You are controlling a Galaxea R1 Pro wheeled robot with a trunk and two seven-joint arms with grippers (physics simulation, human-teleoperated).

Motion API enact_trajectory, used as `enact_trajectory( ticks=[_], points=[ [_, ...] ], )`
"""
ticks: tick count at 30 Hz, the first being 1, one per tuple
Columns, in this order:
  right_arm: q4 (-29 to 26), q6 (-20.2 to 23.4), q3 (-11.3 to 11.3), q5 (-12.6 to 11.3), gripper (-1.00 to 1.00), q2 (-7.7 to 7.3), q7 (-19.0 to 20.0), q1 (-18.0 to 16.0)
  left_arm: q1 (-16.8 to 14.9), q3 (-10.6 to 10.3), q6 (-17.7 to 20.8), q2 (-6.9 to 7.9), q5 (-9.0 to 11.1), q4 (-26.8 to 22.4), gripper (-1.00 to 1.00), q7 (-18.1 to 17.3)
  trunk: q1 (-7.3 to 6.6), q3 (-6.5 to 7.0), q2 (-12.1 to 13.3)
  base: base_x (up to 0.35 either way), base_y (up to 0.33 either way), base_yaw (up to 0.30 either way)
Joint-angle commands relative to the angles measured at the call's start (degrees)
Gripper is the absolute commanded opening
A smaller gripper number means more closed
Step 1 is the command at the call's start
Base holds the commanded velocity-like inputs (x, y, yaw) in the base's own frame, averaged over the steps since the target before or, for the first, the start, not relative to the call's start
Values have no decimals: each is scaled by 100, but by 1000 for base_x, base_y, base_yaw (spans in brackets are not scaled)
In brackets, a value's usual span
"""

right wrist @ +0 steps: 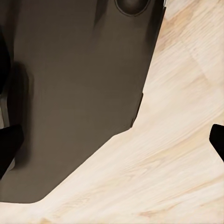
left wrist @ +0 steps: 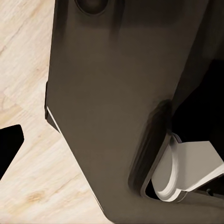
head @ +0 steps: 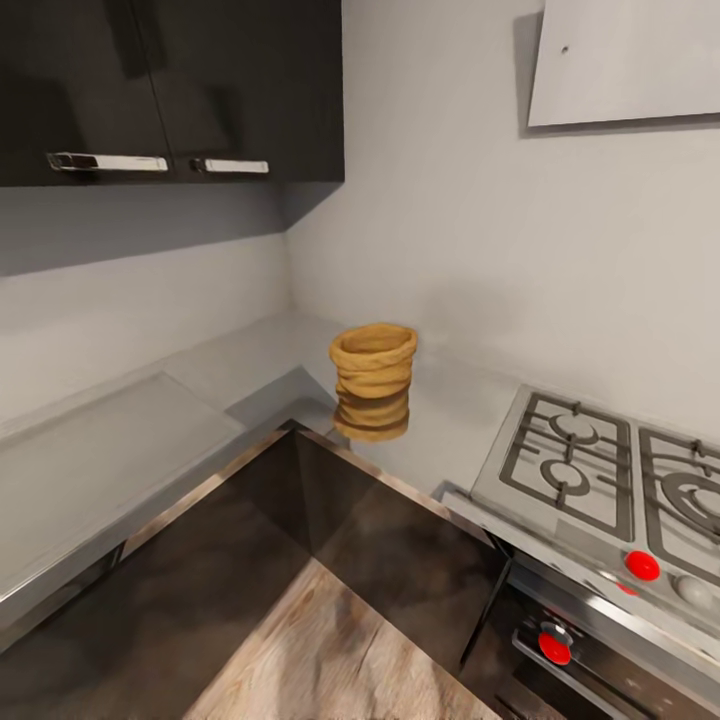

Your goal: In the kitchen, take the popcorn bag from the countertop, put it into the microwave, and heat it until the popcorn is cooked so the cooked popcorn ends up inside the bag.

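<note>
Pale countertop (head: 120, 450) wraps the corner at centre-left, dark cabinets (head: 170, 90) upper left, hob (head: 600, 470) lower right. The bag (head: 373, 381) stands upright mid-frame on the countertop, left of the hob, nothing blocking it. Gripper states: cannot tell.

Steel gas hob (head: 610, 470) with red knobs (head: 642, 565) at right; dark wall cabinets (head: 170, 90) upper left; wood floor (head: 330, 650) below.

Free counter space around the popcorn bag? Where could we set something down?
Open: the countertop stretch along the left wall, under the dark upper cabinets, and the strip between the popcorn bag and the gas hob. Tighter: the inner corner, where the bag sits near the counter's front edge. The hob grates are not a flat spot.
</note>
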Motion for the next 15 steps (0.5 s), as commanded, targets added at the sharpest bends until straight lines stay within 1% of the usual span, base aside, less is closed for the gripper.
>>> enact_trajectory(
  ticks=[1,6,8,10,12,15],
  points=[
    [17,-18,-46,42,100,-3,10,-6,2,4,-11,-1,35,-5,100,0,0,-6,-3,0,0,0],
    [17,-15,-44,50,100,-3,-4,-11,3,5,-11,-1,35,-5,100,0,0,-8,-3,0,0,0],
    [-49,50,22,116,100,62,61,-77,0,23,-11,10,41,-7,100,0,0,-8,-3,0,0,0],
    [-114,114,-9,124,100,76,115,-143,1,24,-11,11,42,-9,100,0,0,-8,-3,0,0,0],
    [-174,48,-76,109,100,11,49,-209,1,26,-11,15,43,-10,100,-1,0,-8,-3,0,0,0],
    [-272,-48,-143,94,100,-86,-48,-178,0,27,-11,22,44,-13,100,-2,0,-8,-3,-7,0,0]
  ],
)
